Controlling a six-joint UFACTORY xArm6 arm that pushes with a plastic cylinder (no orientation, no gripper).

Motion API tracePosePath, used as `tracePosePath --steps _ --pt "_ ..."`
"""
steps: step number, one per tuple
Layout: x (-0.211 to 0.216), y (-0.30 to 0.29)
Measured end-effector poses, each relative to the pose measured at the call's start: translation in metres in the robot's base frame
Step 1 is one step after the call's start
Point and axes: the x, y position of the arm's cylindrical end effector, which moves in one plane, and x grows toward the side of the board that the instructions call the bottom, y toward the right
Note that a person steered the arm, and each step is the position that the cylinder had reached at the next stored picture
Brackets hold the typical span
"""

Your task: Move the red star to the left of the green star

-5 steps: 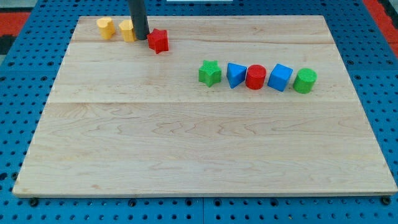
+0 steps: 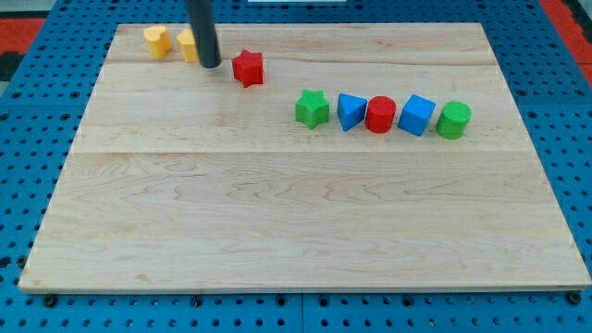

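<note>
The red star (image 2: pixel 247 67) lies near the view's top, left of centre. The green star (image 2: pixel 313 108) lies to its lower right, at the left end of a row of blocks. My tip (image 2: pixel 211 65) is just to the left of the red star, with a small gap between them, and in front of a yellow block.
Right of the green star stand a blue block (image 2: pixel 351 112), a red cylinder (image 2: pixel 380 115), a blue cube (image 2: pixel 417 115) and a green cylinder (image 2: pixel 453 120). Two yellow blocks (image 2: pixel 157 42) (image 2: pixel 188 43) sit at the top left. The wooden board (image 2: pixel 296 231) lies on blue pegboard.
The red star has slid a little to the right and down. My tip has shifted slightly down and now stands apart from the star.
</note>
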Motion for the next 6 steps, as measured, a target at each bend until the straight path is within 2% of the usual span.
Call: tracePosePath --steps 1,2,3,4,5,6 --pt "-0.003 0.028" --pt "0.050 0.037" --pt "0.049 0.022" --pt "0.033 0.051" --pt "0.048 0.078" --pt "0.048 0.061"
